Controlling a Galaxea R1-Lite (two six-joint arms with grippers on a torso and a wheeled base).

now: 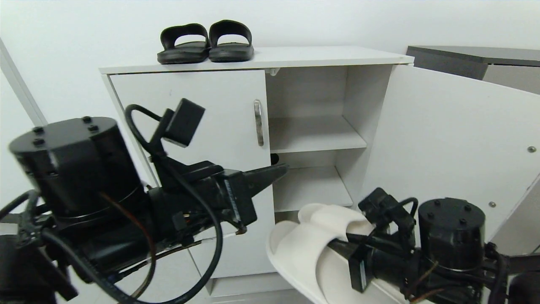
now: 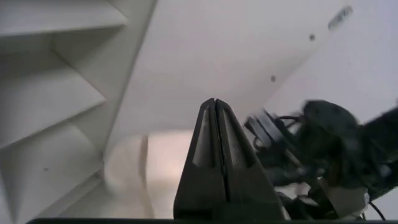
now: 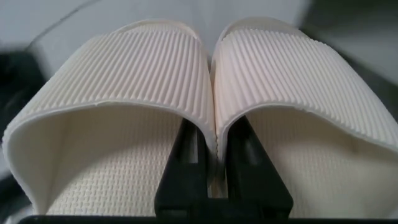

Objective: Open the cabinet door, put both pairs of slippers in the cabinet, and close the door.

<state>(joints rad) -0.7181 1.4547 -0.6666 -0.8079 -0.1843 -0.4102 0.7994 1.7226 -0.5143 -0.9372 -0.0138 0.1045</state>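
A white wall backs the white cabinet (image 1: 320, 57), whose right door (image 1: 447, 139) stands open while the left door (image 1: 190, 109) is shut. In my head view the black slippers (image 1: 205, 42) sit side by side on the cabinet top at 11 o'clock. At 5 o'clock my right gripper (image 1: 341, 247) has its fingers (image 3: 186, 180) clenched on the touching inner straps of the white slippers (image 1: 312, 249), low before the open shelves (image 1: 316, 135). My left gripper (image 1: 274, 171), pressed together on nothing, hangs near centre beside the shut door's edge.

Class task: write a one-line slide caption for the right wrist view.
Right claw pinches the white slippers together by their inner straps.
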